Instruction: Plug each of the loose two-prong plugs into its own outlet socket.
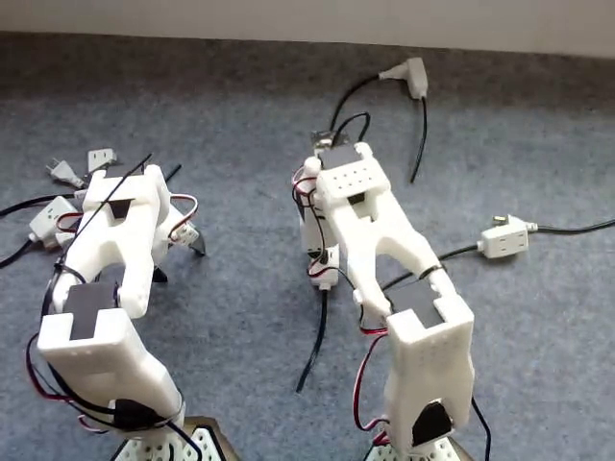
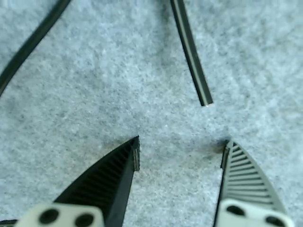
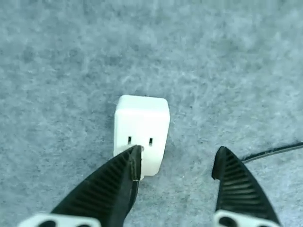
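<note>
White outlet socket (image 3: 142,127) — beside one tip of the right claw (image 3: 179,158); jaws apart

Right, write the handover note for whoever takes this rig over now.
Left gripper: open, over bare carpet, holding nothing; a black cable end lies just ahead of it.
Right gripper: open, low over a white socket block whose two slots are empty. One fingertip is at the block's edge; I cannot tell if it touches.
In the high view, a far plug sits in a socket block, a left plug lies near a left socket block, and a corded socket block lies at the right.
Done: far plug visibly seated.
Left: the rest of the plugging.
</note>
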Controlling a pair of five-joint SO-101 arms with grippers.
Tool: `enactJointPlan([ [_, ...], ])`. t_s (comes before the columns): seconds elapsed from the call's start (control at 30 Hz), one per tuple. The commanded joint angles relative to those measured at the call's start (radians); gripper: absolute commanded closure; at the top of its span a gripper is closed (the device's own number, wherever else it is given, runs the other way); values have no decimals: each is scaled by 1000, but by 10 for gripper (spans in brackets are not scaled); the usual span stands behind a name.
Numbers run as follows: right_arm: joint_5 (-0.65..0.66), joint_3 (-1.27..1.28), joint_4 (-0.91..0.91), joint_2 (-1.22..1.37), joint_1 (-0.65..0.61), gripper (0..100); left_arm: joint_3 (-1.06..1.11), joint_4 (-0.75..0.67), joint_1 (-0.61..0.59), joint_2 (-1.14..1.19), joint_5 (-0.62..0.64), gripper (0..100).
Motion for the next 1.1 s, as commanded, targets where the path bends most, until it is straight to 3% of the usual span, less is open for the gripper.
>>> enactJointPlan([
  [0.0,3,47,-45,47,19,753,-8,-31,13,-47,2,708],
  [0.2,15,51,-45,97,194,753,-8,-31,13,-47,2,708],
  [0.4,133,51,-47,197,355,753,-8,-32,13,-47,2,708],
  [0.57,138,27,-35,217,424,753,-8,-32,13,-47,2,708],
  [0.9,130,-384,280,217,278,753,-5,-48,13,-47,2,708],
  [1.07,130,-472,285,217,188,753,-4,-52,13,-47,2,708],
])
